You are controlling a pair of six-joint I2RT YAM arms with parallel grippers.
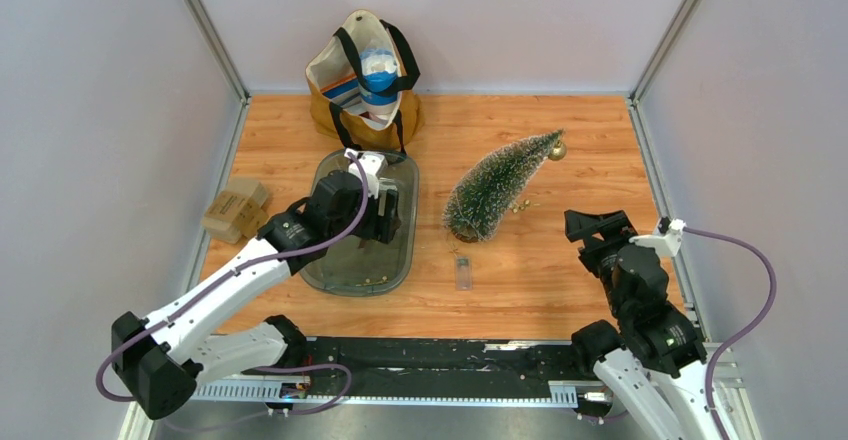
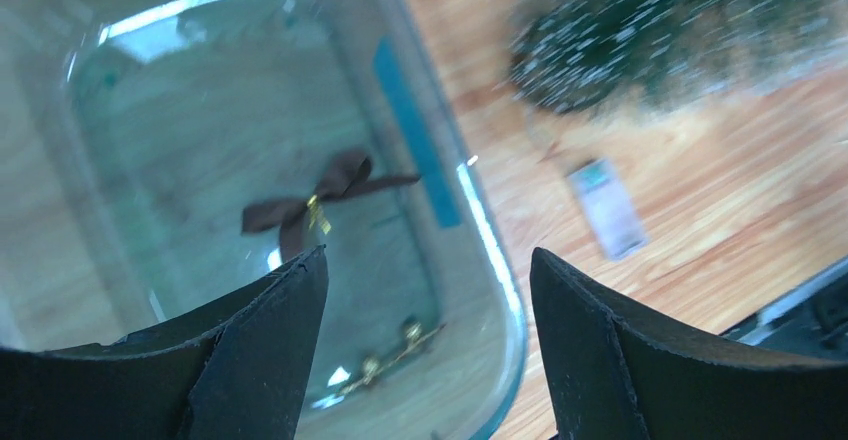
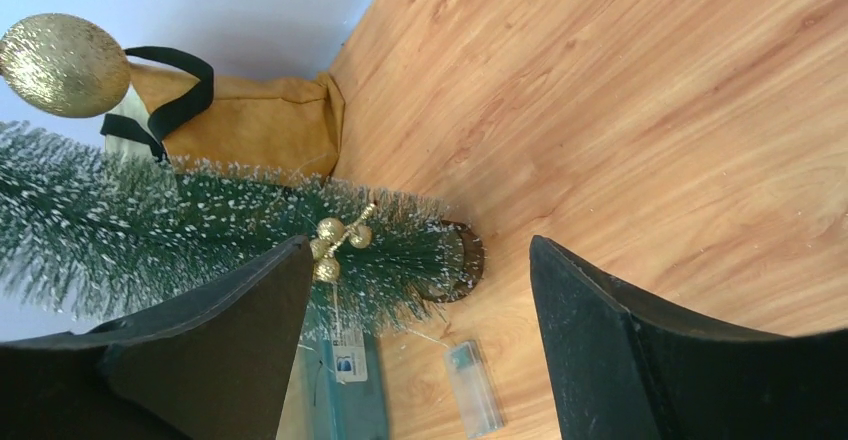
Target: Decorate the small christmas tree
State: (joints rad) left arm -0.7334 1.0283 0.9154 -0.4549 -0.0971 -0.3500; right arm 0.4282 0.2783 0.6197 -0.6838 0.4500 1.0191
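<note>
The small christmas tree (image 1: 495,188) stands upright mid-tabletop (image 1: 560,280), and with the left end effector (image 2: 428,260) released over the tray (image 1: 345,278) and the right end effector (image 3: 420,245) released too, the step seems to be fetching the brown bow (image 2: 315,198): lower, then clench.

No text can be read anywhere. A white tag (image 3: 350,363) just below the tree (image 3: 150,230) bears a small blue mark, perhaps a logo, too small to make out. The blue strip (image 2: 415,130) on the tray (image 2: 497,285) beside the tree shows no lettering. Print on the packets (image 1: 378,70) in the bag (image 1: 325,120) behind the tree is blurred.
</note>
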